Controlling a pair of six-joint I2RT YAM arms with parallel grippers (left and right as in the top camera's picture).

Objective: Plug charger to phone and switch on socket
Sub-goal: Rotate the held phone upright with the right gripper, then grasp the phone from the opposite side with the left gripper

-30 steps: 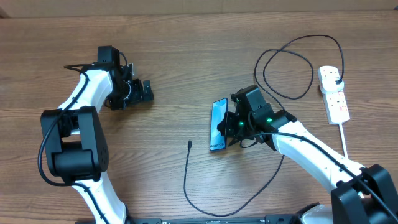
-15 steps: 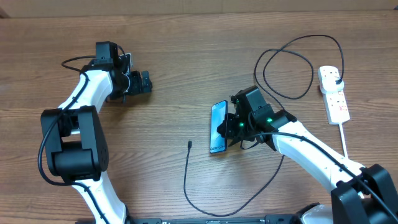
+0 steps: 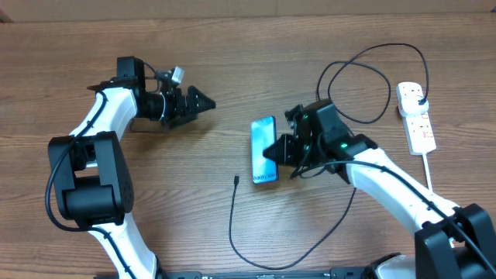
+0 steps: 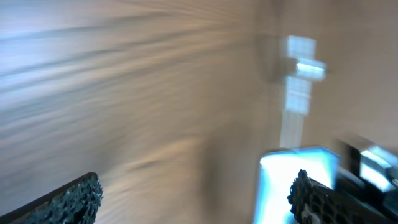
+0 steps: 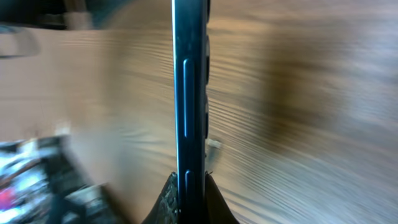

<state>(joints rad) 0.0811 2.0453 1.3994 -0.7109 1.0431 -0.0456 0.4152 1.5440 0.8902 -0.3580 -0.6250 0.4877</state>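
The whole view is smeared with blur. The left claw (image 4: 193,202) is seen spread wide, its dark textured fingers (image 4: 71,198) set at the bottom left and bottom right corners. Between them, nearer the right one, the pale blue screen of the phone (image 4: 283,186) is shown. The white socket (image 4: 300,81) is made out beyond it on the wooden table (image 4: 124,93).

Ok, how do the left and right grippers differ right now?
The left gripper has its jaws wide open, empty; the right gripper is shut on the phone. The left sits apart from the phone, pointing toward it; the right grips its edge. Both are black.
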